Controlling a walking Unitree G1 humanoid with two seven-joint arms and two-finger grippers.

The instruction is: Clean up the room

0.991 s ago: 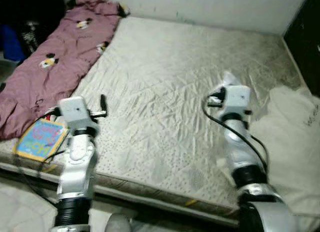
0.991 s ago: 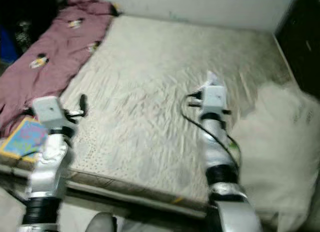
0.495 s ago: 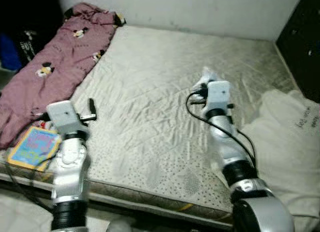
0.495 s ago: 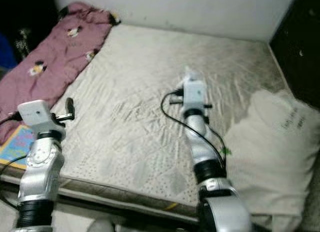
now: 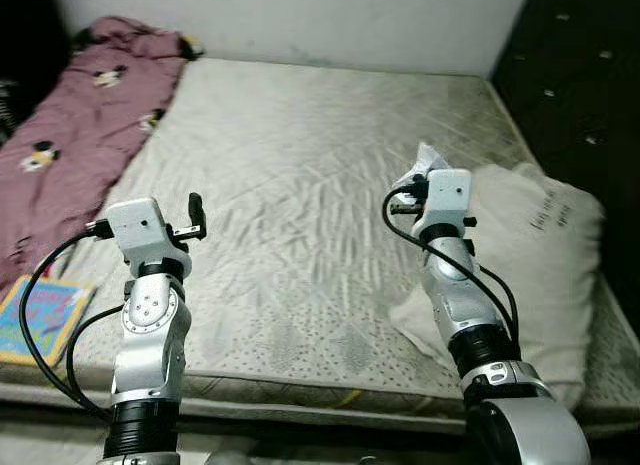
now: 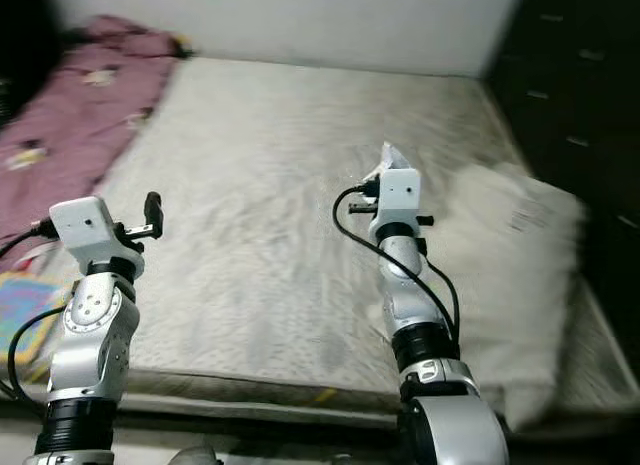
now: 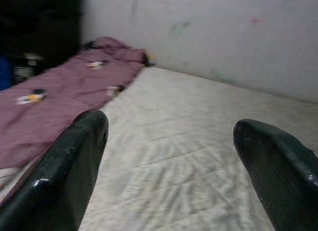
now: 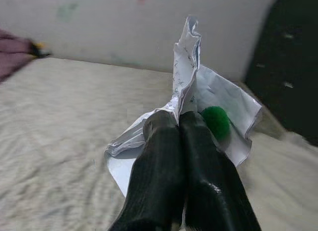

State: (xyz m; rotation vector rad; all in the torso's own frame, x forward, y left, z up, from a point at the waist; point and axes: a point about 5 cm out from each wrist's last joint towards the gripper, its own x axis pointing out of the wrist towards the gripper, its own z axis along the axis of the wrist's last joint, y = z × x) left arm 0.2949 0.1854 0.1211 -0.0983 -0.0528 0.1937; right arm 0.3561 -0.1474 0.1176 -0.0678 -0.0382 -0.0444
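While the bed (image 5: 300,185) lies across the centre of the head frames, the right end effector (image 8: 181,122) is held raised right of centre, fingers pressed together on a crumpled paper (image 8: 208,92). The paper is pinched at one fold only; most of the sheet stands free above the fingertips. A small green object (image 8: 216,120) is seen against the paper just beside the fingers; whether it is gripped or merely resting in the fold cannot be told.

The left end effector (image 7: 169,141) is held up at lower left, fingers spread wide, nothing between them. A purple blanket (image 5: 70,135) lies along the upper left edge of the bed, a book (image 5: 35,320) at far lower left, a pillow (image 5: 530,255) at right.

Judged stage: paper in hand, to be carried off for disposal.

Risks:
- Thin pinch on a loose fold: the sheet may slip or tear if the arm swings.
- Green object may drop out onto the bed if the paper tilts.
- Head views soft, so any drop target may be misjudged.
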